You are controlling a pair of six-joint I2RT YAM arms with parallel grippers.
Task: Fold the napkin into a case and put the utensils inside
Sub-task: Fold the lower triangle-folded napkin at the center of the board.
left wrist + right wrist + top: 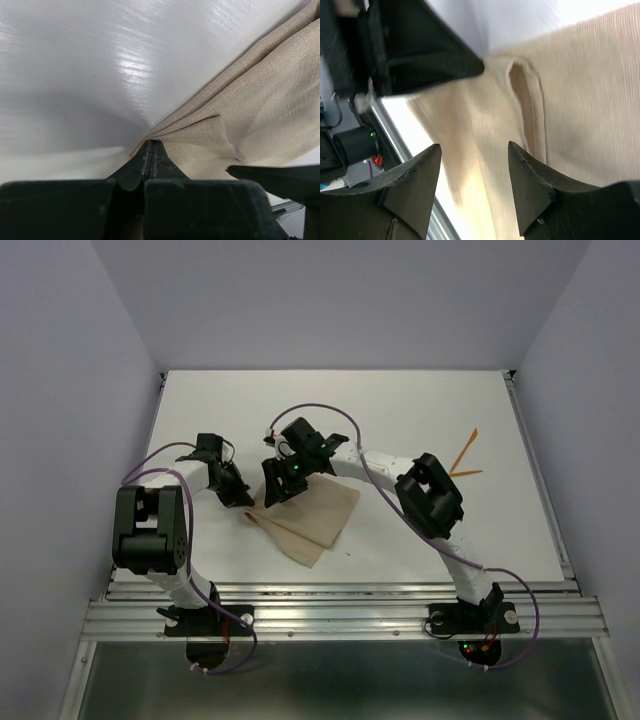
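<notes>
The folded tan-beige cloth napkin (pixel 312 520) lies near centre on the white table (pixel 400 410), its left corner pinched in the clenched left gripper (pixel 151 150). Just beyond, the right gripper (pixel 475 147) hovers over the cloth, released. Two thin orange plastic utensils (pixel 463 460) lie far right.

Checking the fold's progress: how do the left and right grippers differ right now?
The left gripper is shut, pinching a bunched edge of the napkin; the right gripper is open and holds nothing. The left sits at the cloth's end, the right is over its flat face. Both are at the napkin.
</notes>
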